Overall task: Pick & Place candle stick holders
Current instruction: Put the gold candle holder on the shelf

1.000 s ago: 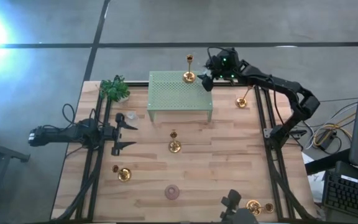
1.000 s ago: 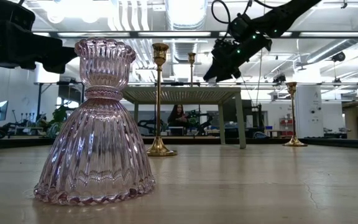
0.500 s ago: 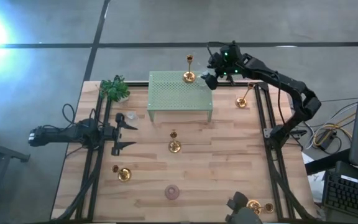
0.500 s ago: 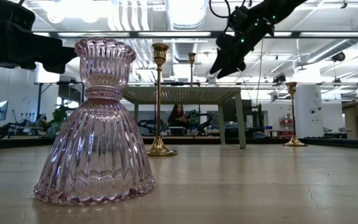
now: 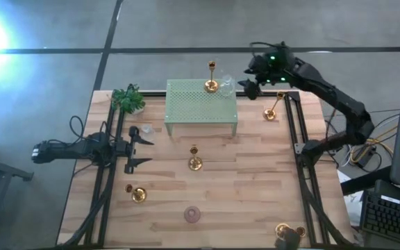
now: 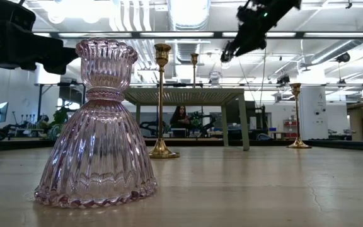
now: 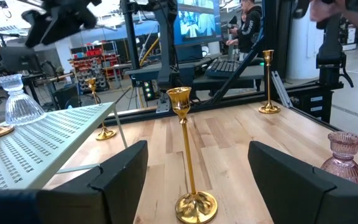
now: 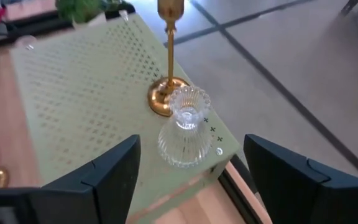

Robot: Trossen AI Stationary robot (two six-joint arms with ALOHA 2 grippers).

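Note:
A green perforated stand point(image 5: 200, 105) sits at the table's far middle. On its far right corner stand a tall gold candlestick point(image 5: 212, 83) and a clear glass holder point(image 5: 226, 85), also in the right wrist view point(image 8: 184, 127). My right gripper point(image 5: 248, 89) is open and empty, up in the air just right of that corner point(image 6: 229, 55). My left gripper point(image 5: 148, 151) is open and empty near the table's left side. Another gold candlestick point(image 5: 195, 161) stands upright on its base mid-table, ahead of the left fingers point(image 7: 188, 162).
A gold candlestick point(image 5: 271, 111) stands at the far right; one stands at the near left point(image 5: 137, 194) and one at the near right point(image 5: 283, 229). A pink glass holder point(image 5: 193, 214) stands near the front edge, a small clear holder point(image 5: 146, 129) and a green plant point(image 5: 128, 99) at the left.
My right gripper has drawn back from the stand's far right corner, toward the table's right edge and up. The clear glass holder, which the gripper hid before, now stands in plain view on that corner beside the gold candlestick.

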